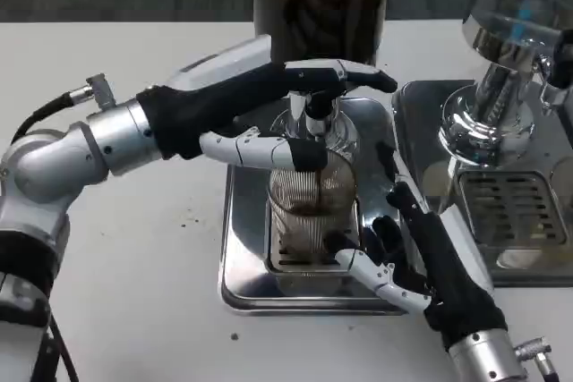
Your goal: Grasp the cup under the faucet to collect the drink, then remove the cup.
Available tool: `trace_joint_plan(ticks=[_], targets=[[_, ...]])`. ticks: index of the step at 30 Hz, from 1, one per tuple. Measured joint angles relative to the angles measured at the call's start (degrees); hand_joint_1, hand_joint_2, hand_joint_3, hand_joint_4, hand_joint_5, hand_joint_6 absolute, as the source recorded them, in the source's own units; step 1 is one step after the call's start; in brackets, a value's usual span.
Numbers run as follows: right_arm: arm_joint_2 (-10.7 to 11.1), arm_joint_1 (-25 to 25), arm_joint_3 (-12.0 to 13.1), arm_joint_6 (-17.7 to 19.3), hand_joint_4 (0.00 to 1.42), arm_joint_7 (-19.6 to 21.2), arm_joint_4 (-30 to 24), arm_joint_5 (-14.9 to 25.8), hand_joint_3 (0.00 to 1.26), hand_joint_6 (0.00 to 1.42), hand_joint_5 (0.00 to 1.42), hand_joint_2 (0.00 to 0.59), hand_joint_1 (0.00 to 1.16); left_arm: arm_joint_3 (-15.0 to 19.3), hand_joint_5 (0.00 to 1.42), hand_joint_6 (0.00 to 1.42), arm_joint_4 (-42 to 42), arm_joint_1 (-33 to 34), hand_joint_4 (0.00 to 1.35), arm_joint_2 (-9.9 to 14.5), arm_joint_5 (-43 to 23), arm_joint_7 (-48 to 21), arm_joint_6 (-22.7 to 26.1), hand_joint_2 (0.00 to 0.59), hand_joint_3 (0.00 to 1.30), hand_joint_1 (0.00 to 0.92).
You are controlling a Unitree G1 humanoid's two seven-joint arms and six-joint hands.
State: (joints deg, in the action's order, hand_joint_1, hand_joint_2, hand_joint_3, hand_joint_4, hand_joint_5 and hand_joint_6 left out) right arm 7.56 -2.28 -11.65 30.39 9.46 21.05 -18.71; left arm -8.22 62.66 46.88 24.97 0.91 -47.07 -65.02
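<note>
My right hand [407,252] is open beside the cup [312,194], which stands on the tray [242,266] under the faucet [313,109]. My left hand [269,100] presses the faucet, holding nothing. Some dark drink is in; removing the cup remains.

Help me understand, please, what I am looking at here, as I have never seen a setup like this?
This is one picture from a camera on a humanoid robot's head, looking down at a white table. The two silver forearms are the robot's own. Its left hand reaches over the faucet of a drink dispenser, seemingly working its tap. Its right hand is open beside a ribbed clear cup. The cup stands on a metal drip tray under the faucet, with dark drink running into it. A second shiny faucet with its own tray stands to the right.
</note>
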Motion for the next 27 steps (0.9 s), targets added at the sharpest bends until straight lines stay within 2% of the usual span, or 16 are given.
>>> trace_joint_plan(ticks=[27], targets=[[-0.3, 4.6, 0.1, 0.3, 0.0, -2.6, 4.9, 1.4, 0.02, 0.09, 0.0, 0.223, 0.52, -1.1, 0.12, 0.02, -1.3, -1.3, 0.12, 1.0, 0.0, 1.9, -0.8, 0.067, 0.22, 0.0]])
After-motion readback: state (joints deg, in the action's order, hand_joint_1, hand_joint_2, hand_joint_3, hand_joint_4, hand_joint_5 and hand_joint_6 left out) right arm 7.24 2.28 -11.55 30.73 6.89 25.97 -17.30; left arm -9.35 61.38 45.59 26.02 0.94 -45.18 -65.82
